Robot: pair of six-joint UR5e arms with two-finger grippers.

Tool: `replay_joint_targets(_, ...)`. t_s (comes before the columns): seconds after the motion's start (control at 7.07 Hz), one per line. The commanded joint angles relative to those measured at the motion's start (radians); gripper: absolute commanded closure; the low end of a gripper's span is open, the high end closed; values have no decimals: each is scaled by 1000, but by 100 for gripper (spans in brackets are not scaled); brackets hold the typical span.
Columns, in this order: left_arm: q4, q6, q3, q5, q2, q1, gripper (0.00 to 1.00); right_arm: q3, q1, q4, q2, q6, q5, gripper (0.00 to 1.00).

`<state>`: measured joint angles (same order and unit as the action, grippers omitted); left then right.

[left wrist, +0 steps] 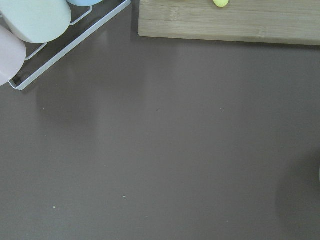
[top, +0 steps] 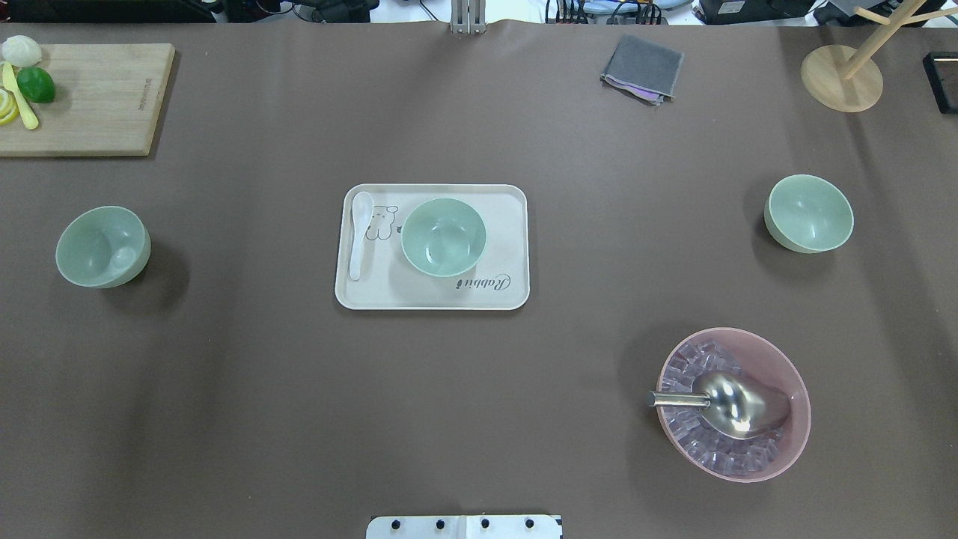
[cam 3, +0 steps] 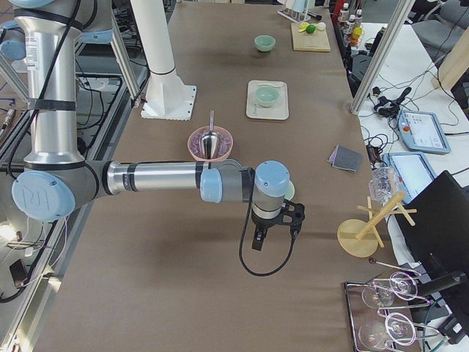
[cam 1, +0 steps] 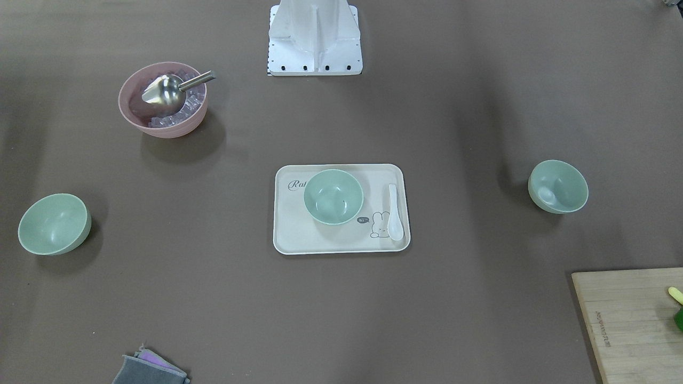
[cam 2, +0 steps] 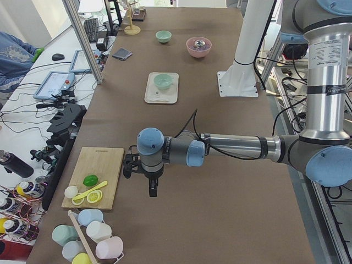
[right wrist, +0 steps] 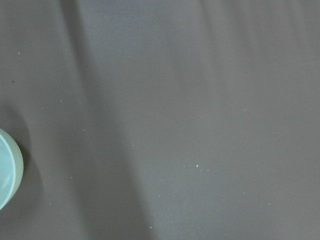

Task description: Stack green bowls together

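Observation:
Three pale green bowls stand apart on the brown table. One bowl [top: 443, 236] sits on the cream tray [top: 509, 292] at the middle, one bowl [top: 102, 246] at the left, one bowl [top: 809, 212] at the right. My left gripper [cam 2: 153, 190] hangs over the table's left end, beside the cutting board. My right gripper [cam 3: 258, 242] hangs over the right end, just past the right bowl, whose rim [right wrist: 7, 167] shows in the right wrist view. Both grippers show only in the side views, so I cannot tell whether they are open or shut.
A pink bowl [top: 778, 442] with ice and a metal scoop [top: 737, 404] stands at the near right. A white spoon [top: 360, 232] lies on the tray. A cutting board [top: 97, 97] with a lime, a grey cloth [top: 642, 67], a wooden stand [top: 840, 77] and a mug rack [left wrist: 30, 30] line the edges.

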<state>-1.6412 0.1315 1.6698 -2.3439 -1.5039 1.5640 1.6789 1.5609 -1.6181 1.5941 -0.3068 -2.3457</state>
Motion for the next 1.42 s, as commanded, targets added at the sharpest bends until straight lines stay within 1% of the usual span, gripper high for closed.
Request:
replay_joint_targets(0.0,-37,5,8,-3,8,1,1,1,-2,6,-3,-5,0,0)
replay_joint_targets(0.42,-43,8,4,-2,7,-2,1,7,-2,12,-9,-12,-1,0)
replay_joint_targets(0.71,-45,5,5,-2,8,-2,1,-7,-4,69,-8,-17,-38,0)
replay_joint_targets(1.27,-81,8,2,0,7,-2,1,1,-13,80,-8,-17,-41,0)
